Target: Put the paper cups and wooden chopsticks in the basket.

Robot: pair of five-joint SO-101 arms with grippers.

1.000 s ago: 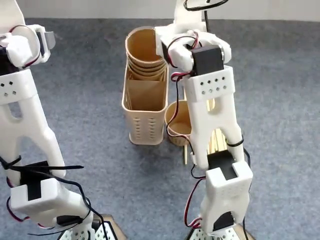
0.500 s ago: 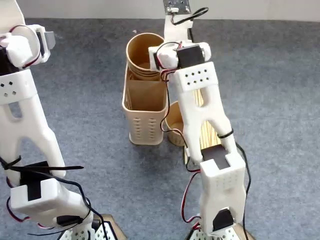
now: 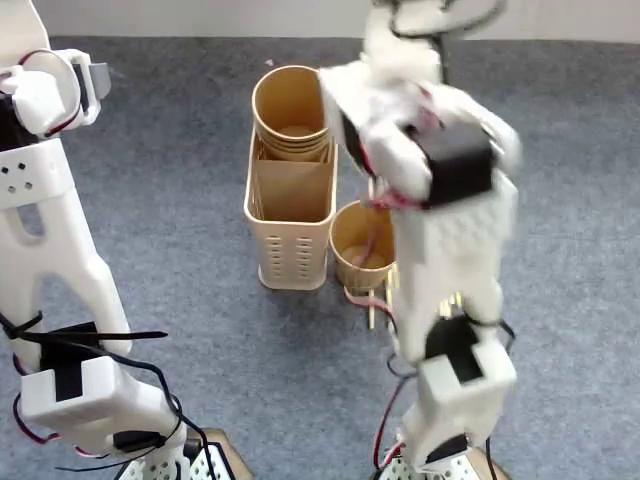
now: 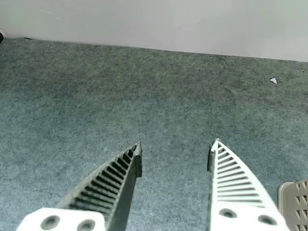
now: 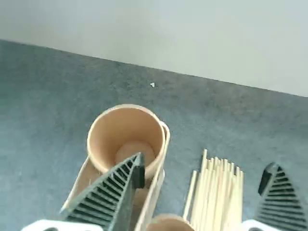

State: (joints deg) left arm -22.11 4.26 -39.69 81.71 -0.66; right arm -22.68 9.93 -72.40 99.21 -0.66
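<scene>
Right wrist view: chopsticks between fingers.

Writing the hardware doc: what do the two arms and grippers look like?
The left arm and right arm have white shells, black servo blocks and loose red-and-black cables. Fingers are pointed ribbed wedges: left gripper one black, one white; right gripper both look dark.

A stack of paper cups stands in the far end of the basket. A single cup sits just right of the basket, with the chopsticks to its right, beneath my right arm.
</scene>
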